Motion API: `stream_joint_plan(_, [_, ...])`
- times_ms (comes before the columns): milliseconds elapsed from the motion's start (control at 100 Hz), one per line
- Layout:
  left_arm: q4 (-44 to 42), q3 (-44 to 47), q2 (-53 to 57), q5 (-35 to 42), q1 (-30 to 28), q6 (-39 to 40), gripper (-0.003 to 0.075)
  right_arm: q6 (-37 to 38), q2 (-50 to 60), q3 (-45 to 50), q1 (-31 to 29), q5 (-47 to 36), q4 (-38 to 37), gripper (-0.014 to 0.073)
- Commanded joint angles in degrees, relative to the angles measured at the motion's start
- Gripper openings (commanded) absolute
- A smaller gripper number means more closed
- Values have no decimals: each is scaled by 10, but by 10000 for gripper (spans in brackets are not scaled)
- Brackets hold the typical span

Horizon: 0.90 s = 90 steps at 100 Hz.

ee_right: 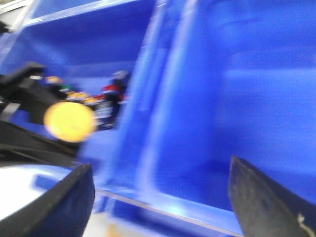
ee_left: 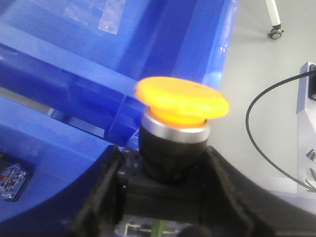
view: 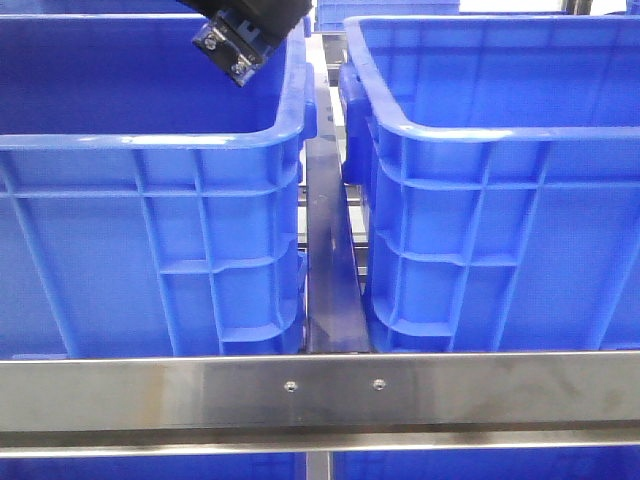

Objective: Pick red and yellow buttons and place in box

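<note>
My left gripper [ee_left: 173, 170] is shut on the black body of the yellow button [ee_left: 181, 101], whose orange-yellow domed cap stands up above the fingers [ee_left: 101, 192]. It hangs above blue crate walls [ee_left: 74, 74]. The yellow cap also shows blurred in the right wrist view [ee_right: 69, 121]. My right gripper [ee_right: 160, 168] is open and empty, facing a blue crate wall [ee_right: 237, 89]. The front view shows two blue boxes, left [view: 150, 160] and right [view: 480, 130]. What is likely the red button shows blurred among the parts in the left box.
A black arm part with a metal bracket [view: 235, 42] hangs over the left box's far right corner. A dark metal rail [view: 330, 250] runs between the boxes and a steel bar [view: 320, 390] crosses in front. Grey floor with a black cable [ee_left: 261, 133] lies beside the crates.
</note>
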<state>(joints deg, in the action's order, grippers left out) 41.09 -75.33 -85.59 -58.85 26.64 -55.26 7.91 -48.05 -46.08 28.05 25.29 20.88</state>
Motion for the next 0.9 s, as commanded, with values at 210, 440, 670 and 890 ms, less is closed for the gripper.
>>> stream_joint_plan(210, [35, -20, 22, 15, 4, 2, 95, -2, -130, -140, 29, 44, 117, 575])
stream_joint_plan(440, [35, -20, 22, 15, 4, 2, 95, -7, -207, -187, 29, 88, 180, 575])
stream_joint_plan(670, [35, -20, 22, 15, 4, 2, 95, -65, -256, -210, 29, 86, 261, 575])
stream_joint_plan(890, [35, -20, 22, 15, 4, 2, 95, -92, -275, -213, 29, 82, 285, 483])
